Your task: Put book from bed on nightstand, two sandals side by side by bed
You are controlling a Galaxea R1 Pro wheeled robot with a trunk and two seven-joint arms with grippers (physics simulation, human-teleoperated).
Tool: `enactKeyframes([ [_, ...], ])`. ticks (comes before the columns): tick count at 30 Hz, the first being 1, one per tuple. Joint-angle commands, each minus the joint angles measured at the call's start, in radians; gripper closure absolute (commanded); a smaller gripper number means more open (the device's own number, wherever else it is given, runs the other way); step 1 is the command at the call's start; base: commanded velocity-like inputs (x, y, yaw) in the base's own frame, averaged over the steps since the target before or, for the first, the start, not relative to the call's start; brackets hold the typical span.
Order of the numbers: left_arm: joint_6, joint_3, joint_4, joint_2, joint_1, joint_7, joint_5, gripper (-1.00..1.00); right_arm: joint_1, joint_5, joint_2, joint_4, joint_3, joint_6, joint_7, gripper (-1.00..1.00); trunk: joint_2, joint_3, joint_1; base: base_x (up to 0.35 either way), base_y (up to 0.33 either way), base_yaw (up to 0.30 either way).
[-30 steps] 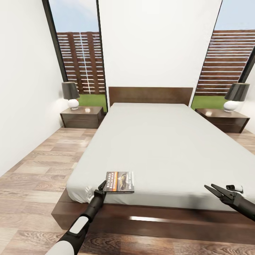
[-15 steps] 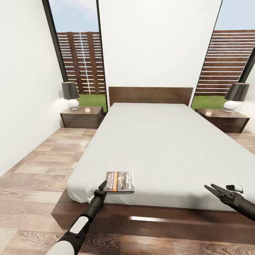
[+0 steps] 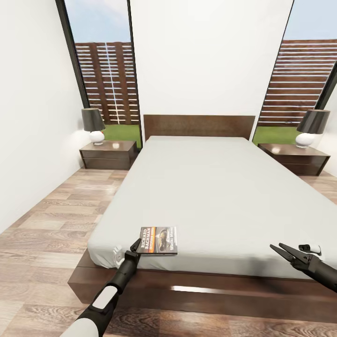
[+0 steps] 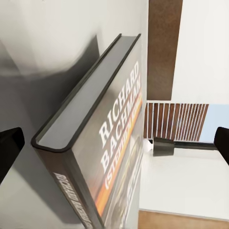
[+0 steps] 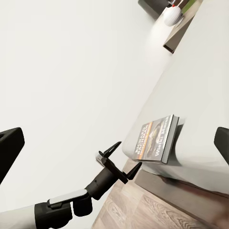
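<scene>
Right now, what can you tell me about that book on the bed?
The book is a thick hardcover lying flat near the foot corner of the pale grey mattress. Its dark photo cover has orange patches and white lettering reading "Richard Bachman". The left gripper is open at its near edge, one finger on either side, not yet closed on it.

A bedroom is showing here: a bed (image 3: 210,187) sitting between two nightstands (image 3: 108,154) (each carrying a lamp (image 3: 93,125)).
</scene>
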Motion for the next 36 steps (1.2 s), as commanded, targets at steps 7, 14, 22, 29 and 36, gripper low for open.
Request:
enactKeyframes([
  [7,0.010,0.003,0.000,0.000,-0.001,-0.002,0.003,-1.00,0.000,-0.004,0.000,0.000,0.002,0.010,0.002,-1.00,0.000,-0.001,0.000,0.000,0.000,0.000],
  [14,0.009,0.003,0.000,0.000,-0.001,-0.003,0.000,-1.00,0.000,-0.004,0.000,0.000,0.001,0.010,0.002,-1.00,0.000,-0.001,0.000,0.000,0.000,0.000],
  [22,0.008,0.003,0.000,0.000,-0.001,-0.002,-0.001,-1.00,0.000,-0.004,0.000,0.000,0.001,0.010,0.002,-1.00,0.000,-0.001,0.000,0.000,0.000,0.000],
  [29,0.001,0.003,-0.001,0.000,-0.001,-0.003,-0.001,-1.00,0.000,-0.004,0.000,0.000,0.001,0.010,0.002,-1.00,0.000,-0.001,0.000,0.000,0.000,0.000],
  [36,-0.005,0.002,-0.001,0.000,-0.001,-0.004,-0.001,1.00,0.000,-0.004,0.000,0.000,0.001,0.010,0.002,-1.00,0.000,-0.001,0.000,0.000,0.000,0.000],
])
